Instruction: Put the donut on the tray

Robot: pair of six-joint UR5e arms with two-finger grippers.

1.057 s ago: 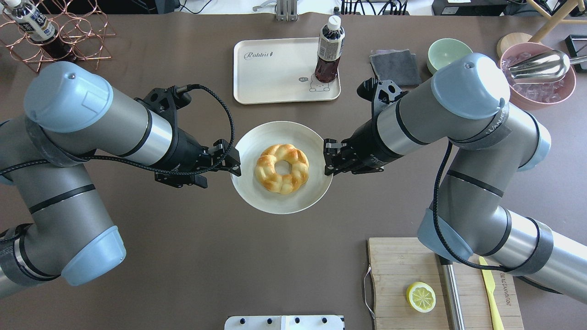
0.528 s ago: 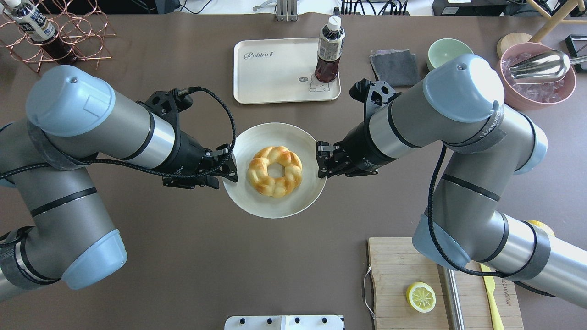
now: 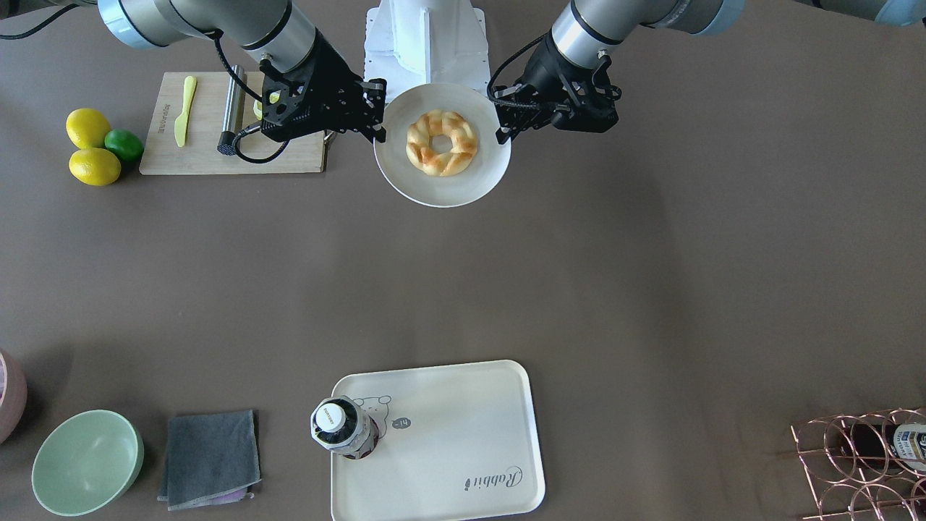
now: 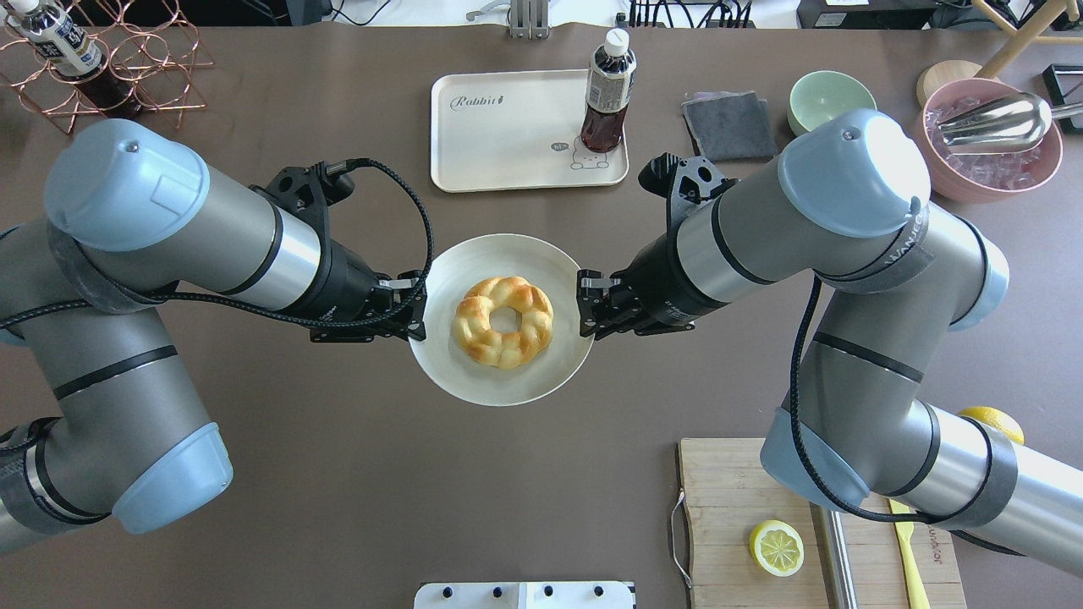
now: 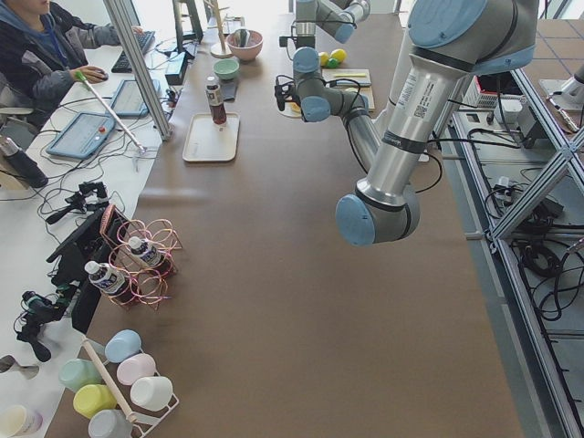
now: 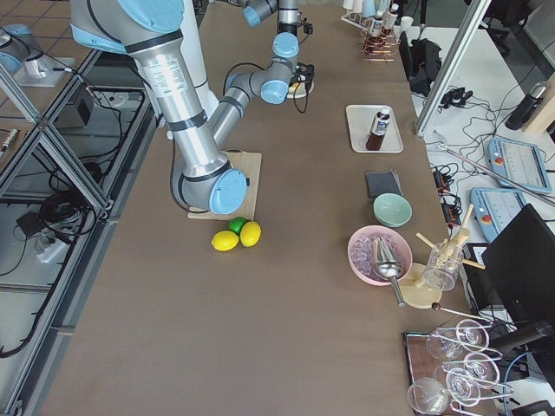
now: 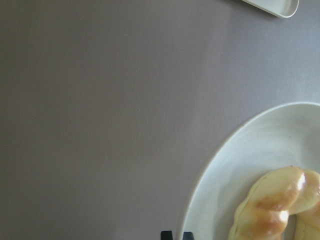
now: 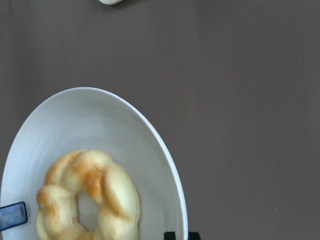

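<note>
The donut [image 4: 474, 326], a braided golden ring, lies on a round off-white plate [image 4: 508, 258] at mid-table. My left gripper [image 4: 415, 304] is shut on the plate's left rim and my right gripper [image 4: 586, 304] is shut on its right rim. In the front-facing view the donut [image 3: 456, 152] and plate [image 3: 441, 188] sit between the left gripper [image 3: 499, 123] and right gripper [image 3: 377, 119]. The wrist views show the donut [image 7: 270, 210] [image 8: 115, 195] on the plate. The cream tray [image 4: 508, 135] lies beyond the plate, apart from it.
A dark drink bottle [image 4: 607, 93] stands on the tray's right end. A grey cloth [image 4: 729, 124], green bowl [image 4: 825, 97] and pink ice bowl [image 4: 990, 144] are at the far right. A cutting board [image 4: 744, 507] with a lemon slice [image 4: 777, 547] is near right. A copper rack [image 4: 110, 68] stands far left.
My right gripper and the plate with the donut have shifted together a little to the left and toward the robot, away from the tray, while my left gripper stayed about in place and closed on the rim.
</note>
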